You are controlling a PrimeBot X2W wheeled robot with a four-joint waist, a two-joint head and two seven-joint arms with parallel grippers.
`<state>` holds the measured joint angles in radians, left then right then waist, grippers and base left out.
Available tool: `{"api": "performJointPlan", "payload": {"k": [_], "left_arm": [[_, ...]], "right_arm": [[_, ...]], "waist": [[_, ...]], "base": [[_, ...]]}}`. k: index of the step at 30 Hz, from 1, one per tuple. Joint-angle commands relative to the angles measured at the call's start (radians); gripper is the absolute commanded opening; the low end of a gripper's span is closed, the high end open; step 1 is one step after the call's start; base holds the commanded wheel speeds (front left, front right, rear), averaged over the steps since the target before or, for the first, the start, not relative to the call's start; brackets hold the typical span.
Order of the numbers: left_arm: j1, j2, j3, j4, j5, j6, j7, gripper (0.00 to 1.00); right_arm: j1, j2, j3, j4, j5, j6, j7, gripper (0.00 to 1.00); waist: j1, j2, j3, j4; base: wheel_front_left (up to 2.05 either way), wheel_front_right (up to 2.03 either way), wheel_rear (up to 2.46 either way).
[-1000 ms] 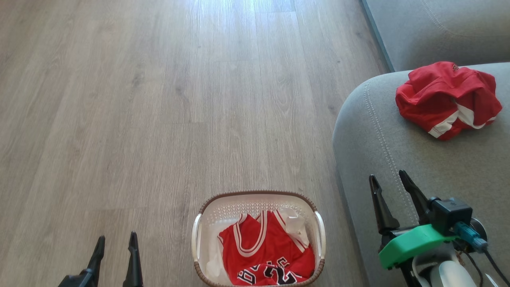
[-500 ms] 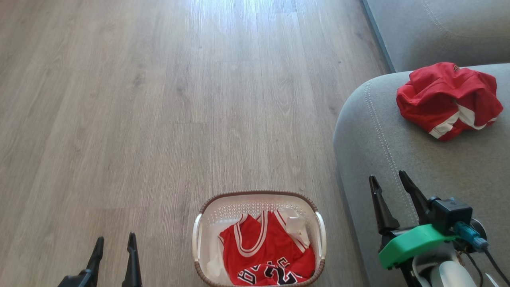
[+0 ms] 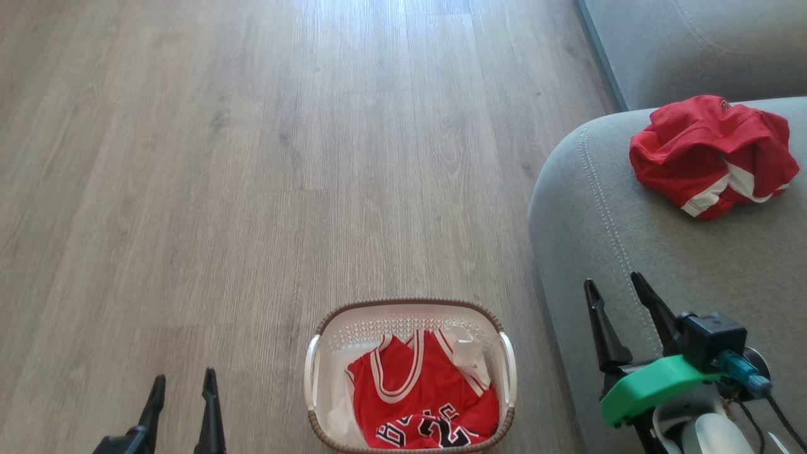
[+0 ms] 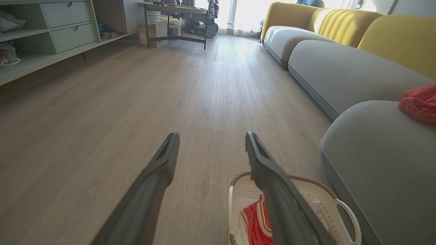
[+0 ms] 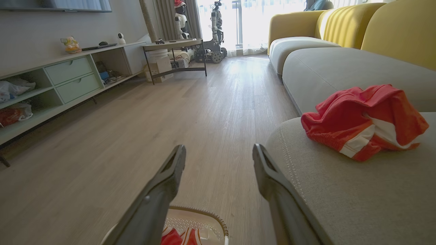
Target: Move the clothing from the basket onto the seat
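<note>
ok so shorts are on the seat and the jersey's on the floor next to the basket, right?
No: the jersey lies inside the basket, not on the floor beside it; the head view shows this. The shorts are on the seat.

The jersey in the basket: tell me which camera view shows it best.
The head view. It looks down on the jersey in the basket, showing its white-trimmed neckline and black numerals. The left wrist view gives a red strip partly behind a finger of the left pincer; the right wrist view, a sliver at its bottom edge.
</note>
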<state>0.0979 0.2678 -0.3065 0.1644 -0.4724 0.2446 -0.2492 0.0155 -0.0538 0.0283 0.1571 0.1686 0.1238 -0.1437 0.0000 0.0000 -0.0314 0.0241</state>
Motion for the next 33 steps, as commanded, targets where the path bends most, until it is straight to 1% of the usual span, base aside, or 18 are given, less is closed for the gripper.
{"api": "performJointPlan", "payload": {"k": [1,4,7,11,17,21,29,31,32,33], "left_arm": [[-0.044,0.01,0.039,-0.024,0.014,-0.008,-0.013,1.0],[-0.057,0.007,0.018,-0.012,0.019,-0.02,-0.008,1.0],[-0.088,-0.001,-0.013,0.016,0.029,-0.042,0.0,1.0],[-0.155,-0.02,-0.065,0.067,0.05,-0.076,0.013,1.0],[-0.291,-0.067,-0.151,0.176,0.089,-0.137,0.034,1.0],[-0.393,-0.101,-0.192,0.283,0.104,-0.177,0.051,1.0],[-0.592,-0.166,-0.263,0.522,0.14,-0.24,0.064,1.0],[-0.634,-0.176,-0.286,0.575,0.153,-0.257,0.069,1.0],[-0.634,-0.176,-0.286,0.575,0.153,-0.257,0.069,1.0],[-0.653,-0.18,-0.299,0.602,0.16,-0.267,0.074,1.0]], "right_arm": [[-0.019,0.004,0.016,-0.028,0.007,0.007,-0.006,1.0],[-0.02,0.004,0.003,-0.023,0.004,0.007,-0.012,1.0],[-0.025,0.004,-0.019,-0.027,-0.007,0.007,-0.016,1.0],[-0.052,0.004,-0.051,-0.056,-0.028,0.007,-0.031,1.0],[-0.132,0.004,-0.079,-0.112,-0.058,0.007,-0.046,1.0],[-0.21,0.004,-0.082,-0.14,-0.074,0.007,-0.055,1.0],[-0.38,0.004,-0.065,-0.174,-0.103,0.007,-0.077,1.0],[-0.415,0.004,-0.064,-0.183,-0.102,0.007,-0.083,1.0],[-0.415,0.004,-0.064,-0.183,-0.102,0.007,-0.083,1.0],[-0.429,0.004,-0.063,-0.186,-0.101,0.007,-0.087,1.0]], "waist": [[0.0,0.0,0.002,0.0],[0.0,0.0,0.012,0.0],[0.0,0.0,0.032,-0.002],[0.0,0.0,0.095,-0.011],[0.0,0.0,0.235,-0.037],[0.0,0.0,0.343,-0.063],[0.0,0.0,0.541,-0.121],[0.0,0.0,0.584,-0.134],[0.0,0.0,0.584,-0.134],[0.0,0.0,0.602,-0.139]], "base": [[0.0,0.0,0.0],[0.0,0.0,0.0],[0.0,0.0,0.0],[0.0,0.0,0.0],[0.0,0.0,0.0],[0.0,0.0,0.0],[0.0,0.0,0.0],[0.0,0.0,0.0],[0.0,0.0,0.0],[0.0,0.0,0.0]]}}
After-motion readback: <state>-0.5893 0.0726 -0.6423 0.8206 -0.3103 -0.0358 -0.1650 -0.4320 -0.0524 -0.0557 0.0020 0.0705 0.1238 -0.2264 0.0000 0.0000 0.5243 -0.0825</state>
